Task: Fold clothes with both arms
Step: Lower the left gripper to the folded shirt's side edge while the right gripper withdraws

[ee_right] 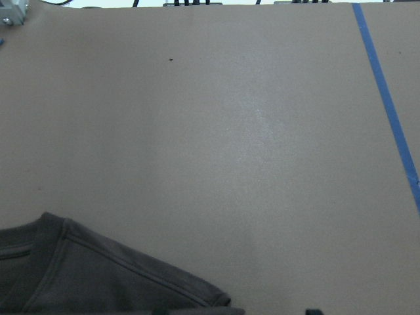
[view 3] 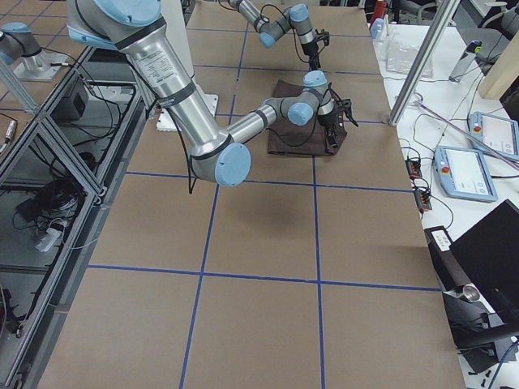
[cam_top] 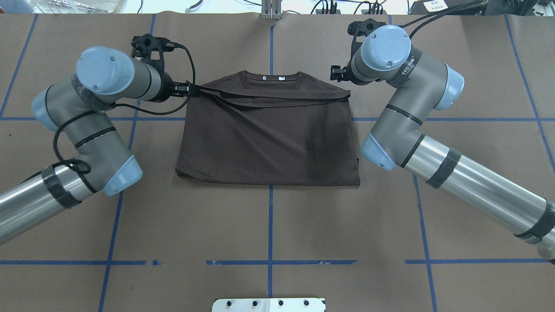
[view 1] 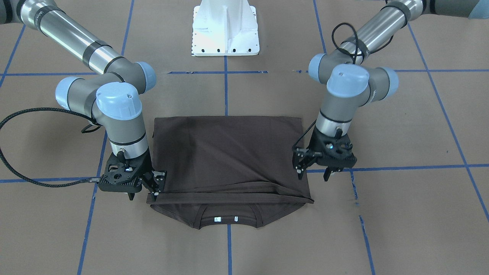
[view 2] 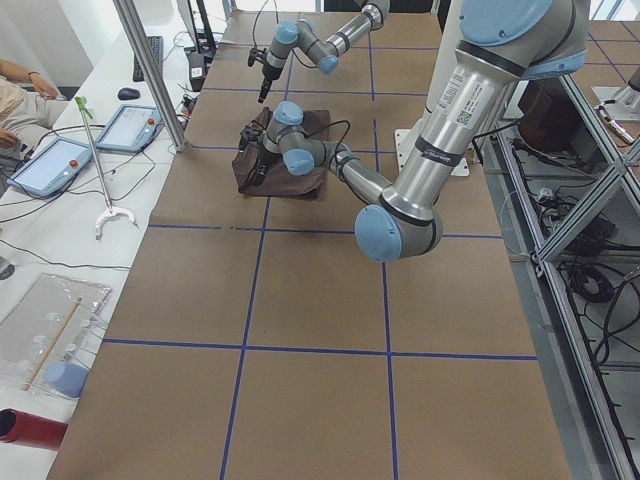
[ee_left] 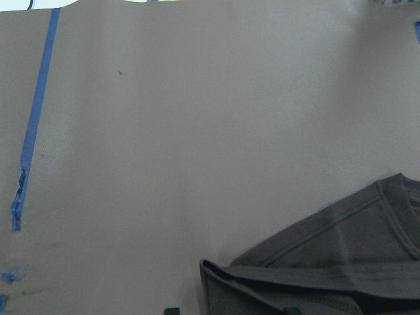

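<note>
Dark brown T-shirt (cam_top: 269, 143), apparently folded double (collar (view 1: 228, 220) uncovered)

The T-shirt (view 1: 179, 208) lies flat on the table (view 1: 401, 229) between my two hands. My left gripper (view 1: 314, 176) stands at one side edge and my right gripper (view 1: 143, 196) at the other, each by an end of the folded-over layer (view 1: 229, 152). Past both grippers, away from me, the collar (view 1: 227, 223) with its neck tags (view 1: 217, 219) sticks out from under the folded-over layer. Behind the grippers, on my side, stands the pedestal base (view 1: 225, 34), well apart from the T-shirt.
</note>
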`<state>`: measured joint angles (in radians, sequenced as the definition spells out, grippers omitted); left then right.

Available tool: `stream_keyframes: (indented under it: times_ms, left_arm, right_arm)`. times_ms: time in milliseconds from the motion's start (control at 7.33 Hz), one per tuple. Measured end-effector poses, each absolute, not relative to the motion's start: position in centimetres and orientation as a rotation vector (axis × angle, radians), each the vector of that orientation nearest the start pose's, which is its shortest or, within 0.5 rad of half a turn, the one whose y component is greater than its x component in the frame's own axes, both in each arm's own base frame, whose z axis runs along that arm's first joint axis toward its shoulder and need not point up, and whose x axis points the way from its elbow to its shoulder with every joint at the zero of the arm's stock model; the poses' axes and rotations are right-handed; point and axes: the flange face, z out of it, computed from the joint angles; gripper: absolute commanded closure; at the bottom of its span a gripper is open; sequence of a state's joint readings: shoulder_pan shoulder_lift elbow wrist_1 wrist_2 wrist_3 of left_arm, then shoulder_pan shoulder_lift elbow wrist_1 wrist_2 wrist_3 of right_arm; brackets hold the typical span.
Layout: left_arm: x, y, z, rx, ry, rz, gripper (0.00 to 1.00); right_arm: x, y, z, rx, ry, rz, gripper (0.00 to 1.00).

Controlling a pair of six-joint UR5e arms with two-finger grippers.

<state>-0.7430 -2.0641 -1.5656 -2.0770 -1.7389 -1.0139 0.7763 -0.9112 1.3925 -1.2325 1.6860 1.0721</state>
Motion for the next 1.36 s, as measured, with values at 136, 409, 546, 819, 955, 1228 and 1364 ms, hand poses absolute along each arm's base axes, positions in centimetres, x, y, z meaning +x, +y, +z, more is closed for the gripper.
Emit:
stream_keyframes:
  times_ms: [136, 409, 546, 819, 955, 1228, 1364]
  left_arm:
    - [42.5, -52.0, 32.9, 0.454, 0.908, -0.084, 0.0]
    - [44.3, -46.7, 34.0, 0.378, 0.95, -0.097, 0.43]
    - [45.5, -44.7, 34.3, 0.35, 0.962, -0.099, 0.43]
    - [46.9, -42.4, 35.3, 0.318, 0.955, -0.088, 0.43]
    - [47.1, -41.9, 36.0, 0.309, 0.947, -0.084, 0.43]
    - [47.2, -41.6, 36.3, 0.303, 0.941, -0.081, 0.43]
    - [47.4, -41.4, 36.4, 0.3, 0.941, -0.077, 0.43]
  right_arm:
    - [-44.5, -60.8, 30.7, 0.404, -0.738, 0.202, 0.0]
    - [-44.2, -60.5, 30.3, 0.408, -0.751, 0.194, 0.0]
    - [-44.1, -60.4, 30.2, 0.409, -0.753, 0.193, 0.0]
    - [-44.1, -60.4, 30.2, 0.409, -0.753, 0.193, 0.0]
    - [-44.1, -60.4, 30.2, 0.409, -0.753, 0.193, 0.0]
    - [-44.1, -60.4, 30.3, 0.409, -0.751, 0.194, 0.0]
    - [-44.1, -60.4, 30.3, 0.409, -0.75, 0.194, 0.0]
